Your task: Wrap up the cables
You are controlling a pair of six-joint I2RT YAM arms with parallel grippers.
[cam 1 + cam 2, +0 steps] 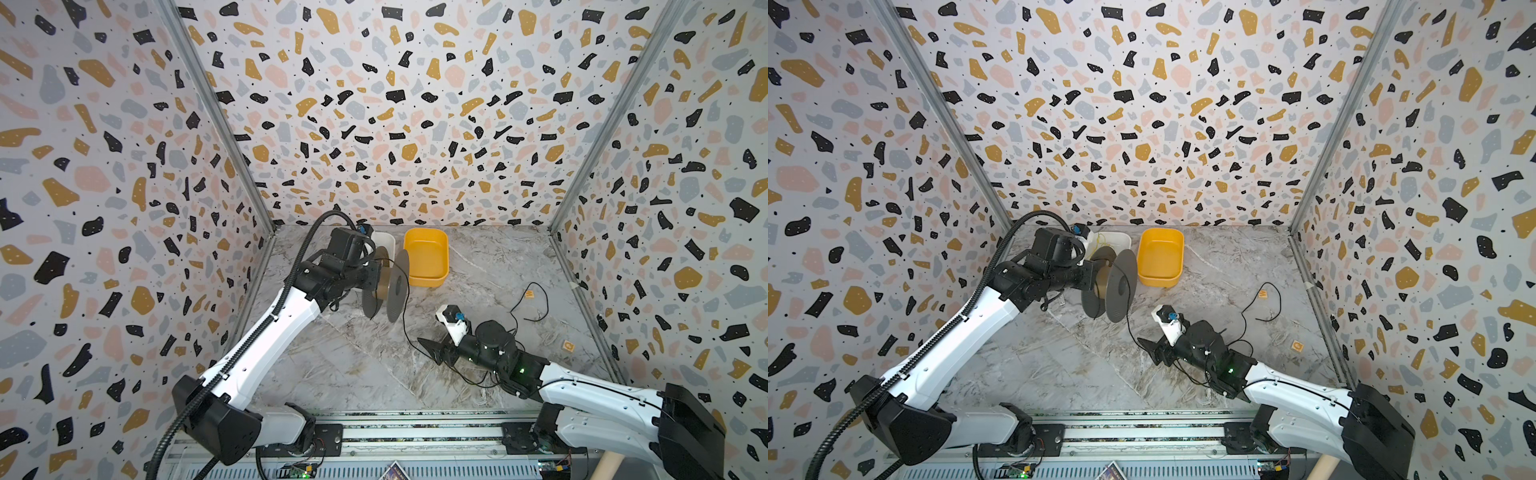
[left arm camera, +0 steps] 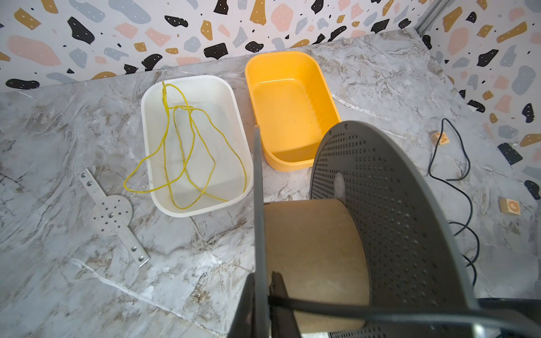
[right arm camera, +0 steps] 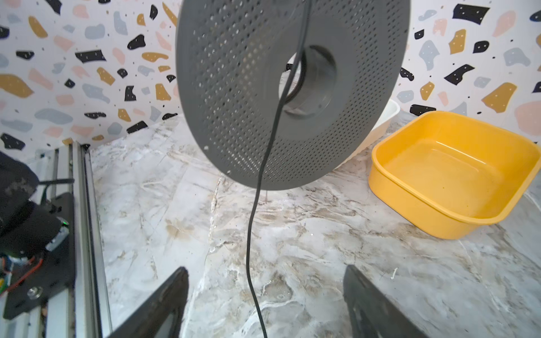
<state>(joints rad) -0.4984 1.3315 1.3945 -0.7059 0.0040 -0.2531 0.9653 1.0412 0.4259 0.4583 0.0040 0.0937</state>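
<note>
A spool [image 1: 397,286] with two grey perforated flanges and a tan core [image 2: 310,248] is held off the table, axis level. My left gripper [image 2: 261,281] is shut on the rim of the near flange [image 2: 257,190]. The thin black cable [image 1: 405,320] hangs from the spool over the far flange [image 3: 248,102] down to the table. It passes between the fingers of my right gripper [image 3: 265,270], which is open and well above the table. The rest of the cable lies in loose loops [image 1: 1273,303] to the right, beside and under the right arm.
A yellow bin [image 1: 426,257] stands behind the spool. Beside it is a white bin [image 2: 237,117] holding a thin yellow cord [image 2: 187,152]. A flat metal plate [image 2: 112,210] lies left of the bins. Two small wooden blocks [image 1: 568,345] [image 1: 529,294] lie at the right.
</note>
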